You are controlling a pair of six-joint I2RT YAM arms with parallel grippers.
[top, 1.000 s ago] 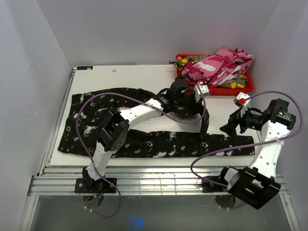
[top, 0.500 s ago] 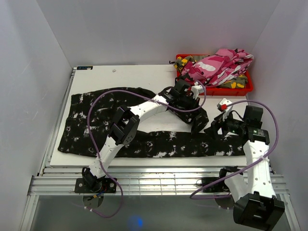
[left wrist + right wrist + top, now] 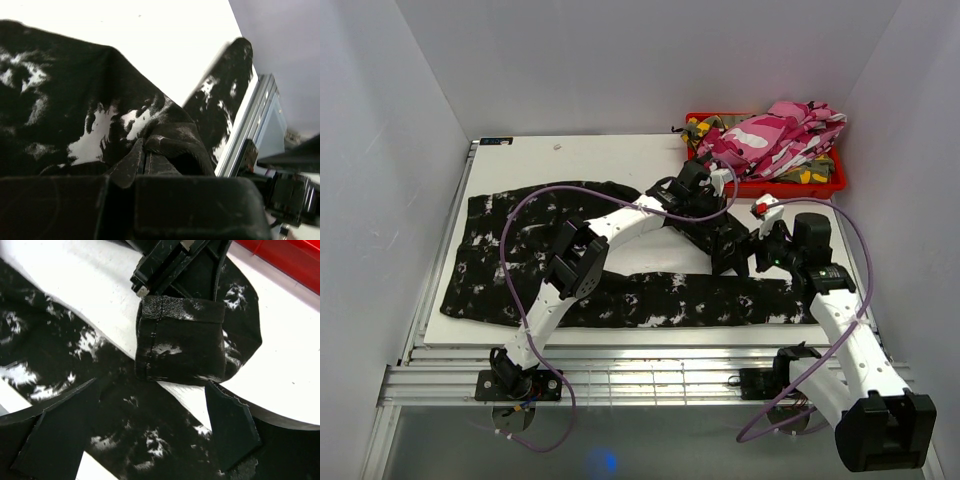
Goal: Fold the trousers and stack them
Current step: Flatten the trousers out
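Observation:
Black trousers with white splotches (image 3: 500, 250) lie spread on the white table (image 3: 580, 160), one leg (image 3: 660, 300) stretched along the near edge. My left gripper (image 3: 732, 250) is shut on the cuff of the other leg (image 3: 180, 345), held folded just above the table at centre right. In the left wrist view the jaws (image 3: 144, 147) pinch the black cloth (image 3: 75, 100). My right gripper (image 3: 757, 255) stands open right beside that cuff. Its fingers (image 3: 230, 430) hover over the near leg (image 3: 50, 340) with nothing between them.
A red bin (image 3: 825, 180) stands at the back right with pink-white camouflage trousers (image 3: 780, 135) heaped in it and green-yellow camouflage trousers (image 3: 705, 128) underneath. An aluminium rail (image 3: 620, 375) runs along the table's near edge. White walls close in on three sides.
My right arm has swung left from the table's right side, bringing its open gripper up to the held cuff. My left gripper has moved down with the cuff.

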